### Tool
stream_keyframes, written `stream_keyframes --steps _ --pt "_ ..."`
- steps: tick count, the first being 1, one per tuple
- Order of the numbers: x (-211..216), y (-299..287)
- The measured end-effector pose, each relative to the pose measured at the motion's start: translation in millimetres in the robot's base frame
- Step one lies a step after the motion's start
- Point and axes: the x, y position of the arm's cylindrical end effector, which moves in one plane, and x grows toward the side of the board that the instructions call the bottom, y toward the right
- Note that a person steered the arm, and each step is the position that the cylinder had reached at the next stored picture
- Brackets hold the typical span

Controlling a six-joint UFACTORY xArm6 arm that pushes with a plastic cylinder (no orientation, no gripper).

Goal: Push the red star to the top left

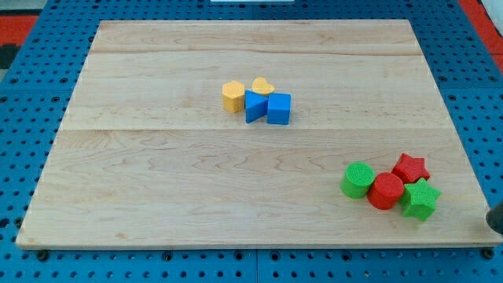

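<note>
The red star point(411, 167) lies near the board's lower right, at the top right of a tight cluster. It touches the red cylinder point(386, 191) below and left of it, and the green star point(420, 199) below it. A green cylinder point(358, 179) sits at the cluster's left. A dark shape at the view's right edge, off the board, looks like my tip point(490, 219). It is to the right of and slightly below the cluster, apart from every block.
Near the board's upper middle, a second cluster holds a yellow hexagon point(233, 96), a yellow heart point(262, 86), a blue triangle point(254, 106) and a blue cube point(279, 108). The wooden board point(157, 173) lies on a blue pegboard surface point(23, 118).
</note>
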Motion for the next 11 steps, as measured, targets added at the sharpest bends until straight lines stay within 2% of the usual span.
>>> stream_keyframes --steps 2,3,4,5,6,8,11 --pt "0 5" --pt "-5 25" --pt "-41 -1" --pt "-58 -29" --pt "-60 -72" --pt "-125 -192" --pt "-145 -326"
